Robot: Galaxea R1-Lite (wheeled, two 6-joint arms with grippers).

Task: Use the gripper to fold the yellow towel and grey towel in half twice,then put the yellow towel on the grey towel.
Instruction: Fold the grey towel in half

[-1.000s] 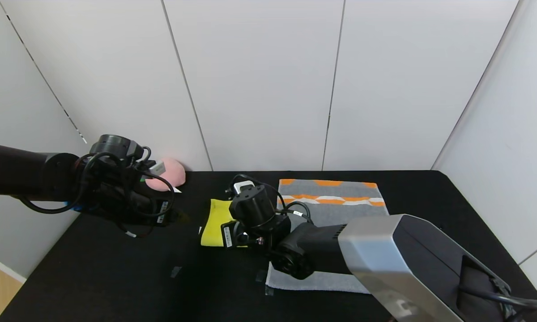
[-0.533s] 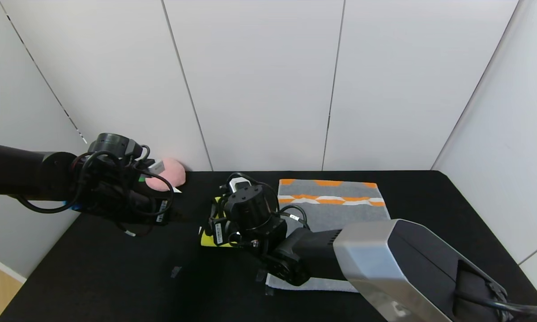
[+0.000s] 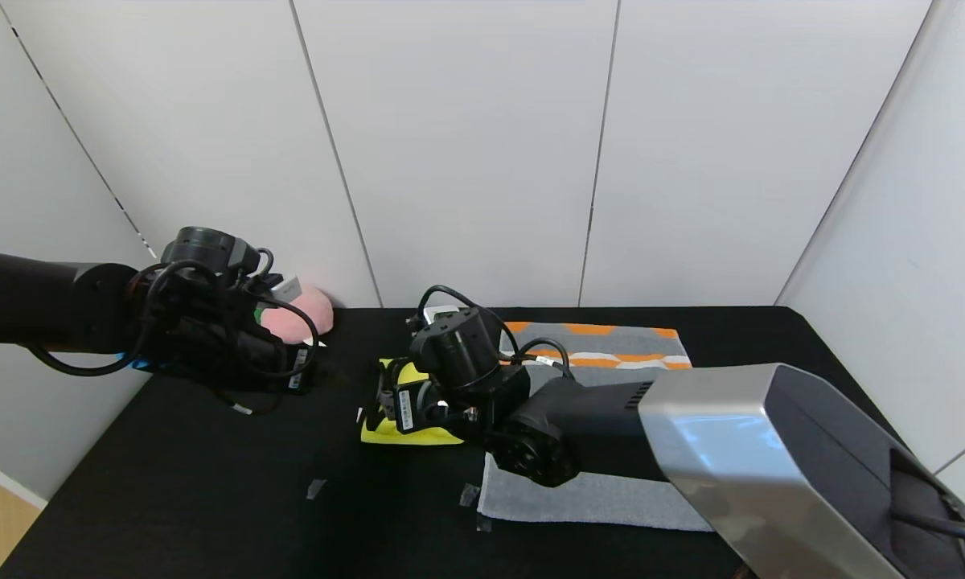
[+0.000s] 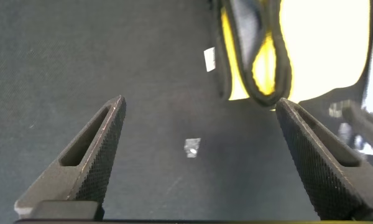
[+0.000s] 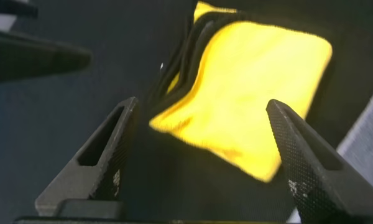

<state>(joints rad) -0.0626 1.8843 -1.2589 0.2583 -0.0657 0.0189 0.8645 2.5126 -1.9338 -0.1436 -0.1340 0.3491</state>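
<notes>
Now the right gripper (image 5: 199, 158) hangs over the folded yellow towel (image 3: 406, 422) with fingers wide, holding nothing, while the left gripper (image 4: 205, 158) waits nearby, wide too, giving it room.

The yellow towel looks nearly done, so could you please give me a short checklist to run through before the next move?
1. Yellow towel folded into a small stack with layered edges: ok.
2. Right gripper open, fingers clear of the towel: ok.
3. Left gripper open, holding nothing, over the black table: ok.
4. Grey towel folded twice: not ok, it lies spread beside the yellow one.
5. Yellow towel on the grey towel: not ok.
6. Pink plush out of the way at the back: ok.
</notes>
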